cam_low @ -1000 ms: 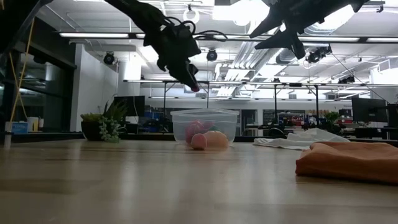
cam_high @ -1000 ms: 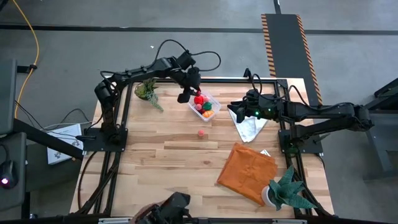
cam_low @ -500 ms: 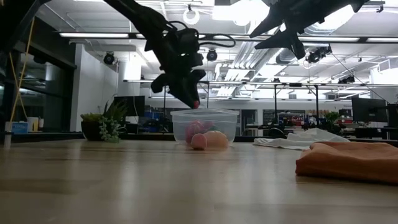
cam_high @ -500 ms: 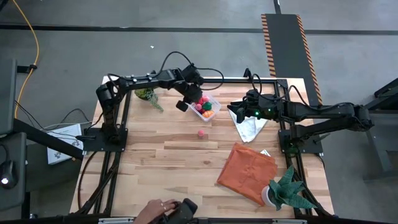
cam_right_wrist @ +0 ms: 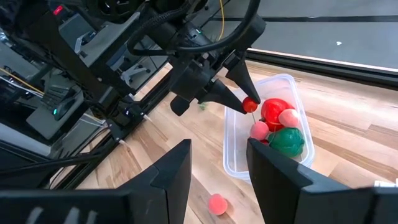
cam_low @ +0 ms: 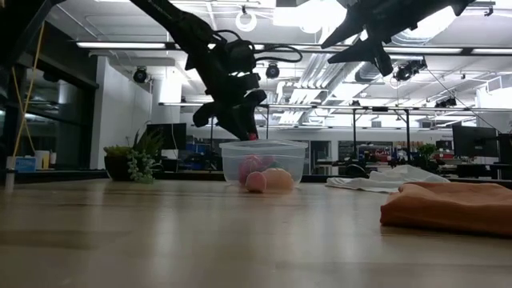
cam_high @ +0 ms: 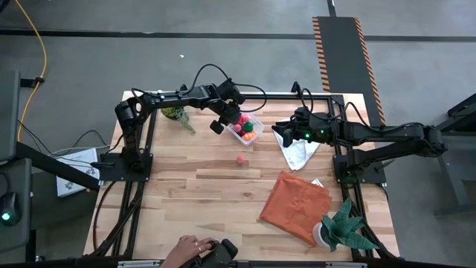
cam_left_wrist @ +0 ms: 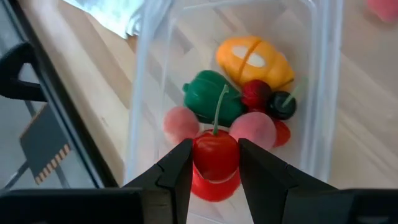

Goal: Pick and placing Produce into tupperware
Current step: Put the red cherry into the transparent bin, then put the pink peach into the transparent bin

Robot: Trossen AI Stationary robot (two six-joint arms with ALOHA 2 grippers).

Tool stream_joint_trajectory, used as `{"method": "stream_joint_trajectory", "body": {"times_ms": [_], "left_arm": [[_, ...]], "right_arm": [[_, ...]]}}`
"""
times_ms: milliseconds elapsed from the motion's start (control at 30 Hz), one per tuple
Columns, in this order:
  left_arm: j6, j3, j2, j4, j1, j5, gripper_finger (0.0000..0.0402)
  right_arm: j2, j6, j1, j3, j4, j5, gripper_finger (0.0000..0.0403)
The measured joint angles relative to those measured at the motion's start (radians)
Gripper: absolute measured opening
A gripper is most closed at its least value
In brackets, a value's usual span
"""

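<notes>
The left gripper [cam_left_wrist: 213,163] hangs over the tupperware [cam_high: 246,127] near the tabletop's [cam_high: 193,193] far edge, its fingers [cam_left_wrist: 177,171] clamped on a red cherry [cam_left_wrist: 215,155] with a green stem. The clear tub holds orange, green, pink and red produce [cam_left_wrist: 239,99], and one pink piece [cam_high: 241,159] lies just outside it. The right gripper [cam_high: 285,134] waits above the white cloth [cam_high: 299,152], fingers partly apart, holding nothing.

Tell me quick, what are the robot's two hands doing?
Left gripper: closed on a red cherry, over the tupperware.
Right gripper: open, holding nothing, above the white cloth.
</notes>
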Motion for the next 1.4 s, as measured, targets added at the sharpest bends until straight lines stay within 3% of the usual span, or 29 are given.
{"method": "stream_joint_trajectory", "body": {"times_ms": [200,467,933,1233,1400], "left_arm": [[0.0,0.0,0.0,0.057,0.0,0.004,0.0113],[-0.001,0.0,0.0,0.083,0.0,0.088,0.0113],[-0.042,0.0,0.0,0.077,0.002,0.091,0.0116],[-0.082,0.0,0.0,0.086,0.002,0.088,0.02],[-0.082,0.0,0.0,0.088,0.002,0.088,0.0221]], "right_arm": [[0.0,0.0,0.0,0.0,0.0,0.0,0.0144],[0.0,-0.003,0.0,0.0,0.0,0.0,0.0144],[0.0,-0.01,0.0,0.0,-0.003,0.015,0.0144],[0.0,-0.011,0.0,0.0,-0.002,0.021,0.0144],[0.0,-0.011,0.0,0.0,-0.002,0.021,0.0144]]}}
